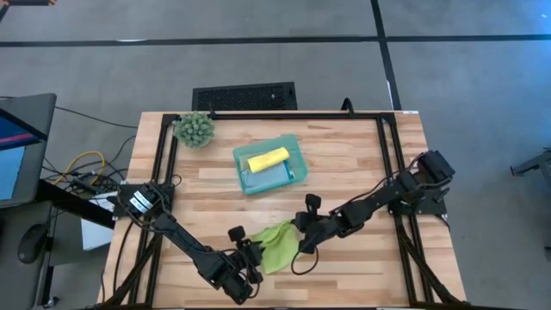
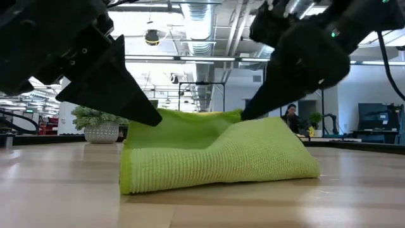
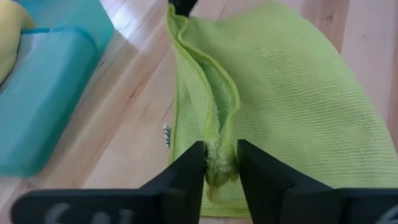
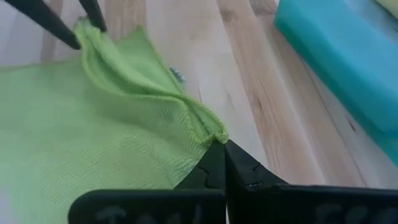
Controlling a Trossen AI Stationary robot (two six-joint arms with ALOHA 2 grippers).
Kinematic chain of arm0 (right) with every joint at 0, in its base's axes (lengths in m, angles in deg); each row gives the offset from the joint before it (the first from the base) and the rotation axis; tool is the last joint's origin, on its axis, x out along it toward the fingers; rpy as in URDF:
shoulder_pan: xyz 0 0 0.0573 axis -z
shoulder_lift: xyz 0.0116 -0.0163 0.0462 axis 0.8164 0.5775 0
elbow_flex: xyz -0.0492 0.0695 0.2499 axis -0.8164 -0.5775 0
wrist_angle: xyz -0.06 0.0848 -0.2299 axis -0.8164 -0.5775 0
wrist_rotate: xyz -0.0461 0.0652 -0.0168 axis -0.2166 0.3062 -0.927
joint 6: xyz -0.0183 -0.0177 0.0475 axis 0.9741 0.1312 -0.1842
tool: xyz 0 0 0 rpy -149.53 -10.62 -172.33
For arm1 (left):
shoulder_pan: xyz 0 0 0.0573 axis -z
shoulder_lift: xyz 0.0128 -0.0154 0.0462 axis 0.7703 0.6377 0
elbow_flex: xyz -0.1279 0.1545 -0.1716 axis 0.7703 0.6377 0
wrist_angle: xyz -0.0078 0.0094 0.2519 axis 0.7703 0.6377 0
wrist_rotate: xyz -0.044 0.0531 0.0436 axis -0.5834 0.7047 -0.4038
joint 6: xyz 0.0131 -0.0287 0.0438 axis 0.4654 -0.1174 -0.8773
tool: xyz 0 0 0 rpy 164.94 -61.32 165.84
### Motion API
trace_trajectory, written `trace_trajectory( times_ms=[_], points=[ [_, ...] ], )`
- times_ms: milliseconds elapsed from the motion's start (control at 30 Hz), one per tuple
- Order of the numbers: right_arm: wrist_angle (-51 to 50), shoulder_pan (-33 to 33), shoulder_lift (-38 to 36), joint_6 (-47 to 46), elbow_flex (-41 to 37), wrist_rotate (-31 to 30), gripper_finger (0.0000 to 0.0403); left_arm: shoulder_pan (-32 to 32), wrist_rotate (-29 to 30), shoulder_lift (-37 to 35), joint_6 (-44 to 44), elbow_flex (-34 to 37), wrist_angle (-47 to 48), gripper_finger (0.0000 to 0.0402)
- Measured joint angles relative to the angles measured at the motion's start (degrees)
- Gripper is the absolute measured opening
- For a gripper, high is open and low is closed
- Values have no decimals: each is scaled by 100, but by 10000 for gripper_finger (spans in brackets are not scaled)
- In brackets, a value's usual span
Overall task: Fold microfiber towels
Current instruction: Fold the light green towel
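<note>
Beyond the wooden table a hall with ceiling lamps and pipes is seen in the low view, with a person far off at the back. On the table's near part the lime green towel is laid, doubled over, between the two claws. One corner of it is seen between the fingers of the left gripper, which are parted only a little around the bunched edge. The opposite corner is pinched by the right gripper, its fingers pressed together on the hem. Past both claws, toward the table's far side, the teal tray is set, and a rolled yellow towel is laid in it on top of a light blue towel. A spiky green plant ball is placed at the far left corner, well apart from both claws.
</note>
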Motion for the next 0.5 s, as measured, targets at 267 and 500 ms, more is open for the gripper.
trace_trajectory(
  times_ms=[267, 500],
  points=[
    [378, 255, 735, 45, -2, 28, 24, -4, -154, -2, 1127, 0, 793, 113],
    [375, 289, 750, 109, -2, -10, 80, -2, -153, -4, 1851, 0, 1376, 114]
  ],
)
